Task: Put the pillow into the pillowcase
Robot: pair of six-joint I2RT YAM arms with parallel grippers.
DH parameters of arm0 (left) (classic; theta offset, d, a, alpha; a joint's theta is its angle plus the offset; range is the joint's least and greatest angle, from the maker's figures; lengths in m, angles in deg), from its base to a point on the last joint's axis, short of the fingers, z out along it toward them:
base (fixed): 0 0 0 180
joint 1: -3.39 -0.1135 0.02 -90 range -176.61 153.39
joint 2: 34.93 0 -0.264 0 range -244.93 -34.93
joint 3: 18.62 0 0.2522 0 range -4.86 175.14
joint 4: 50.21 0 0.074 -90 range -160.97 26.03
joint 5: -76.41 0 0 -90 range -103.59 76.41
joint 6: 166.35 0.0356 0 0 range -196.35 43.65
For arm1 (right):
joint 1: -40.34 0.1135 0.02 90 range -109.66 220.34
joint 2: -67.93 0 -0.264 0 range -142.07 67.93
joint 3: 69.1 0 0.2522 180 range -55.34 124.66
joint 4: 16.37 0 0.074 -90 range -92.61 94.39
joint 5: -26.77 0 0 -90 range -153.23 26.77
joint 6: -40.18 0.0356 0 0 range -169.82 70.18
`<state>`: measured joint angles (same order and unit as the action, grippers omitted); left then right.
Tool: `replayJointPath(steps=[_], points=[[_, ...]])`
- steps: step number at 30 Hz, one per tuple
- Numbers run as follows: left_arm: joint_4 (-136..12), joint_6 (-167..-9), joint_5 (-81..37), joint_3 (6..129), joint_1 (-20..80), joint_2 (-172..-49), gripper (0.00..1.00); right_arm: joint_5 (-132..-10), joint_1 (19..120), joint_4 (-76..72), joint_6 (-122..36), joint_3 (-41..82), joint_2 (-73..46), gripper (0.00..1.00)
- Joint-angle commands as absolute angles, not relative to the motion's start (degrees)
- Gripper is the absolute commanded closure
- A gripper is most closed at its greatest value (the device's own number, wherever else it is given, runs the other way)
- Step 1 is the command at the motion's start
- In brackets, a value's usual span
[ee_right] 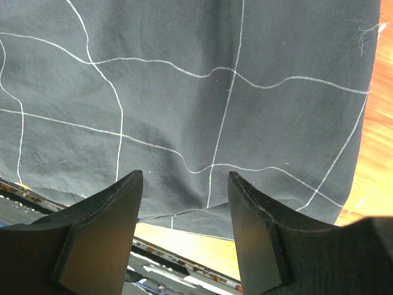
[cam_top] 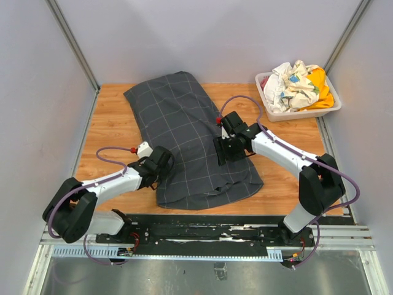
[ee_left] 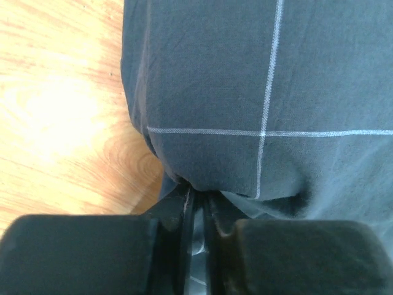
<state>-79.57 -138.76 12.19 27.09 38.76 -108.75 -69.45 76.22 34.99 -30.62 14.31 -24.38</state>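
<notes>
The dark charcoal pillowcase (cam_top: 184,135) with a thin light grid lies lengthwise across the middle of the wooden table, and it looks filled out. The pillow is hidden; no cream fabric shows in any view. My left gripper (cam_top: 163,165) is at the case's near left edge. In the left wrist view the left gripper (ee_left: 199,206) is shut on a fold of the pillowcase (ee_left: 264,92). My right gripper (cam_top: 226,150) is over the case's right side. In the right wrist view the right gripper (ee_right: 184,175) is open and empty above the pillowcase (ee_right: 202,92).
A white bin (cam_top: 299,114) holding white, yellow and patterned cloths (cam_top: 298,83) stands at the back right corner. Bare wooden table (cam_top: 110,123) shows left of the case. Grey walls close in both sides and the back. A black rail (cam_top: 209,230) runs along the near edge.
</notes>
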Motion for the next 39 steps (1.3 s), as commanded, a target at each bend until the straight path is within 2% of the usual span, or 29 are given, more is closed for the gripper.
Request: replayJointPath(steps=[1, 7, 12, 23, 31, 32, 34, 39], points=[[-78.49, -138.41, 13.34, 26.59, 38.54, -109.21, 0.97, -69.23, 77.23, 35.7, -30.46, 13.24, -23.47, 0.41], [-83.77, -141.19, 15.19, 26.92, 38.54, -105.16, 1.0, -69.21, 77.25, 35.69, -30.38, 13.13, -23.43, 0.41], [-96.94, -145.94, 17.18, 28.4, 38.54, -98.54, 1.0, -69.12, 77.25, 35.65, -30.31, 12.86, -23.03, 0.41], [-111.89, -155.75, 8.67, 23.51, 38.72, -82.03, 1.0, -69.88, 77.23, 35.44, -29.64, 12.74, -22.7, 0.41], [-116.93, -156.9, 7.47, 20.27, 38.81, -78.8, 1.0, -70.69, 77.33, 35.94, -29.4, 13.22, -22.31, 0.41], [-115.59, -156.29, 6.48, 19.6, 38.76, -78.89, 0.96, -70.7, 77.27, 35.92, -29.35, 13.22, -22.41, 0.41], [-114.01, -156.04, 5.71, 19.22, 38.81, -79.66, 0.81, -70.56, 77.3, 35.95, -29.39, 13.33, -22.54, 0.41], [-115.45, -153.59, 8.34, 27.0, 38.81, -82.71, 0.72, -69.75, 77.25, 36.44, -29.52, 14.18, -22.43, 0.41]])
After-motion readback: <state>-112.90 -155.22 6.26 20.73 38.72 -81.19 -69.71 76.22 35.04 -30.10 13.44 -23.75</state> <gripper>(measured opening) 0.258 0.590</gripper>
